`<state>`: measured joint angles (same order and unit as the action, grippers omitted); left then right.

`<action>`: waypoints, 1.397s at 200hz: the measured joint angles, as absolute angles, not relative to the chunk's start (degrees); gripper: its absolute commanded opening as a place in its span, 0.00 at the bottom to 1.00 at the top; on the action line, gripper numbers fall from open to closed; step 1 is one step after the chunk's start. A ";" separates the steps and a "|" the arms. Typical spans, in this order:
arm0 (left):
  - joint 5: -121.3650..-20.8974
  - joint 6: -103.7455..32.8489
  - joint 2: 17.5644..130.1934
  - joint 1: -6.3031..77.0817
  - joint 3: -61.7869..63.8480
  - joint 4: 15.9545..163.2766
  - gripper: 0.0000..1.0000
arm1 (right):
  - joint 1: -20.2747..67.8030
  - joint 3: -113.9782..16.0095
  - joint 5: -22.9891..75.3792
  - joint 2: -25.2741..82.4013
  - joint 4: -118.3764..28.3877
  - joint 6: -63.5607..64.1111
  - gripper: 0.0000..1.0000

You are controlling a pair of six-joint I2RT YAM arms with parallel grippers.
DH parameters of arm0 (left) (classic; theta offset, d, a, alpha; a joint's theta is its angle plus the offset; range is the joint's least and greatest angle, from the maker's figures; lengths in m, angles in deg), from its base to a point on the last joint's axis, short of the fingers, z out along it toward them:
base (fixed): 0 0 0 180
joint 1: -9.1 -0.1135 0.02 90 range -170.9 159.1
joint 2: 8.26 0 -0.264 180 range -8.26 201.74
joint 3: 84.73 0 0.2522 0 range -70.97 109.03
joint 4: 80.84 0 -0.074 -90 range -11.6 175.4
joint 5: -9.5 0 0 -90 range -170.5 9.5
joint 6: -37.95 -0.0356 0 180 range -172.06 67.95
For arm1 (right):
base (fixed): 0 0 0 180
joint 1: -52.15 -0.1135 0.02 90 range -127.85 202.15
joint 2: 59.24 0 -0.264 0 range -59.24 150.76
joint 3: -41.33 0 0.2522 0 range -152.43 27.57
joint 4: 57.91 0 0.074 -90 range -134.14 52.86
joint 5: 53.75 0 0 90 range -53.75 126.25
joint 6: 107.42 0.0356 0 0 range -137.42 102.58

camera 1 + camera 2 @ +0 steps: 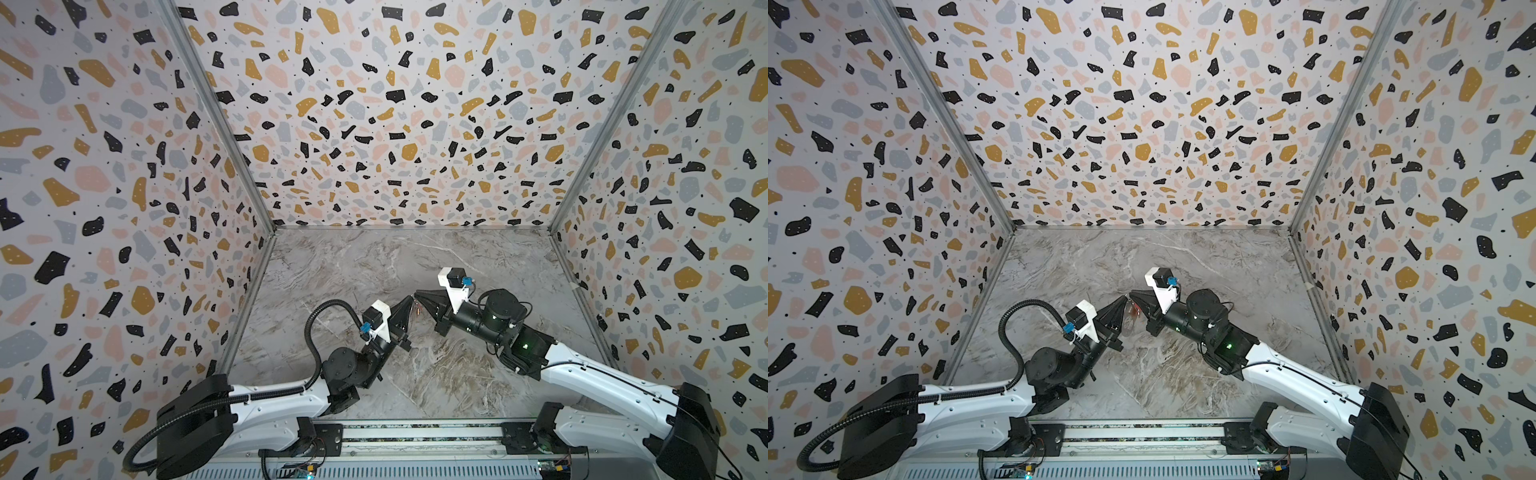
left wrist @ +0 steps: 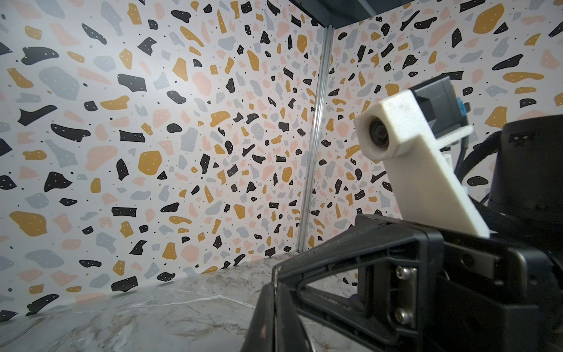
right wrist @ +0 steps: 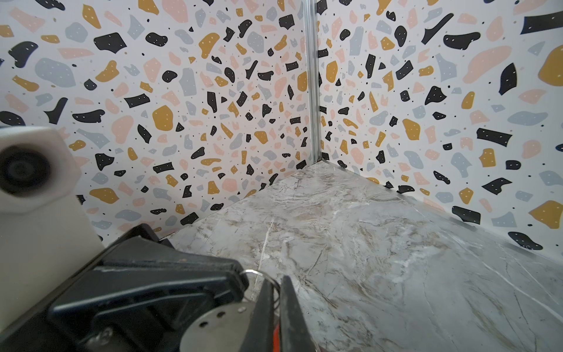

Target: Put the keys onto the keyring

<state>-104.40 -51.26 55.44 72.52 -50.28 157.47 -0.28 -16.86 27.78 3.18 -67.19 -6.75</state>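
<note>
Keys [image 1: 417,307] first: where are they? — DESK

Between the two arms' tips, over the marble tabletop [image 1: 374,266], near its middle. In both top views only their red-orange tags show, a small speck just below the meeting tips. — PHOTOGRAPHER

And the pincers? — DESK

The right pincer [image 3: 275,285] is closed down to a slit. In the right wrist view an orange tag is wedged between its fingers [image 3: 264,304]. The left pincer [image 1: 409,300] is closed too, tip to tip with the right, and a thin wire ring [image 3: 255,273] curls out at its tip. Whether it grips that ring or something else cannot be told. — PHOTOGRAPHER

The keyring? — DESK

The keyring [image 3: 213,323] appears as a thin wire loop at the left pincer's tip, just beside the right pincer's finger. Its loop is partly hidden. Terrazzo-print walls [image 1: 374,124] enclose the scene on three sides. — PHOTOGRAPHER
</note>
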 measured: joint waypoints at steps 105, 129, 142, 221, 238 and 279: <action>-106.74 -51.08 53.93 72.50 -50.30 155.92 0.08 | -5.04 -20.90 36.04 4.09 -61.71 -13.98 0.00; -107.53 -50.97 53.23 72.47 -50.06 154.93 0.13 | -6.68 -21.97 38.86 4.57 -60.72 -16.30 0.00; -108.01 -50.97 53.06 72.47 -49.87 154.30 0.15 | -7.31 -22.32 39.80 4.62 -60.24 -17.35 0.00; -109.45 -51.19 51.88 72.30 -49.58 150.41 0.00 | -8.63 -22.41 40.78 4.29 -59.13 -20.63 0.00; -109.12 -51.28 51.66 72.28 -49.56 149.91 0.00 | -8.63 -22.41 40.67 4.05 -58.84 -20.95 0.00; -108.01 -51.56 50.96 72.26 -49.56 149.47 0.00 | -8.63 -22.41 40.28 3.52 -58.58 -21.17 0.00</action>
<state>-108.01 -51.56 50.96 72.26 -49.56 149.47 -8.63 -22.41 40.28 3.52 -58.58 -21.17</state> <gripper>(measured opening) 0.047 0.043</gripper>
